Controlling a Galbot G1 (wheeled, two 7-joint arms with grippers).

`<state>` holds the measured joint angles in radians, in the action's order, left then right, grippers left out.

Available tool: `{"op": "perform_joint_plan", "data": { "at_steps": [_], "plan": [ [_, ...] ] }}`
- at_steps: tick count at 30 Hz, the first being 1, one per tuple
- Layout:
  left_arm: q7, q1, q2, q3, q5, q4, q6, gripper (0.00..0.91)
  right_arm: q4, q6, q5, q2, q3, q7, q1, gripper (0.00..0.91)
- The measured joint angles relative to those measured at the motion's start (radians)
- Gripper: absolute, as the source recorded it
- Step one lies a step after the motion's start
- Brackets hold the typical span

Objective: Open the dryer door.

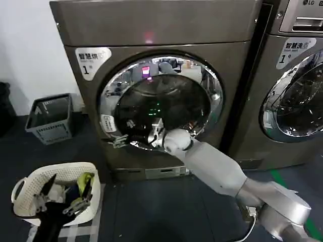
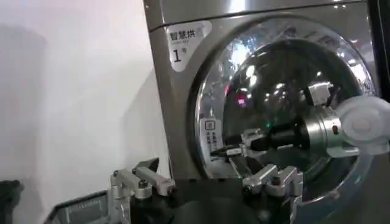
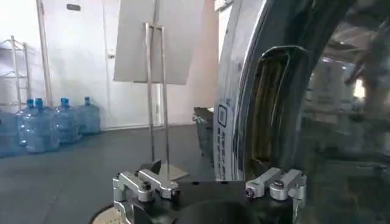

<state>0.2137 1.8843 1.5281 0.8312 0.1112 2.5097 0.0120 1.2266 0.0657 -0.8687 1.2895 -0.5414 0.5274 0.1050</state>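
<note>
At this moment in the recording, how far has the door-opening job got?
Done: the right claw has reached the lower left rim of the round chrome-rimmed dryer door, beside its small white sticker. In hand: setting a grip there. In the head view the door looks flush against the bronze-grey dryer. Left: pulling it open. The left claw waits low over the white basket.

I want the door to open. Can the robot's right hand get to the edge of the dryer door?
Probably yes. The right hand is already at the lower left chrome rim of the dryer door, with nothing between them.
</note>
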Motion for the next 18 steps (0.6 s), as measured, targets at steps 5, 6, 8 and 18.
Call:
{"op": "perform_joint_plan", "data": {
  "at_steps": [5,6,8,18],
  "plan": [
    [0.0,-0.005,-0.006,0.0,0.004,0.0,0.002,0.907,-0.01,0.0,0.001,0.003,-0.01,0.026,-0.009,0.907],
    [0.0,-0.007,-0.008,0.0,0.008,0.0,0.003,0.907,-0.012,0.0,0.001,0.004,-0.012,0.028,-0.01,0.907],
    [-0.001,-0.014,-0.012,0.003,0.017,-0.004,0.01,0.907,-0.015,0.0,0.001,0.006,-0.016,0.033,-0.011,0.907],
    [-0.009,-0.081,-0.044,0.025,0.082,-0.024,0.067,0.907,-0.014,0.0,0.0,0.0,-0.032,0.073,-0.017,0.907]
  ]
}}
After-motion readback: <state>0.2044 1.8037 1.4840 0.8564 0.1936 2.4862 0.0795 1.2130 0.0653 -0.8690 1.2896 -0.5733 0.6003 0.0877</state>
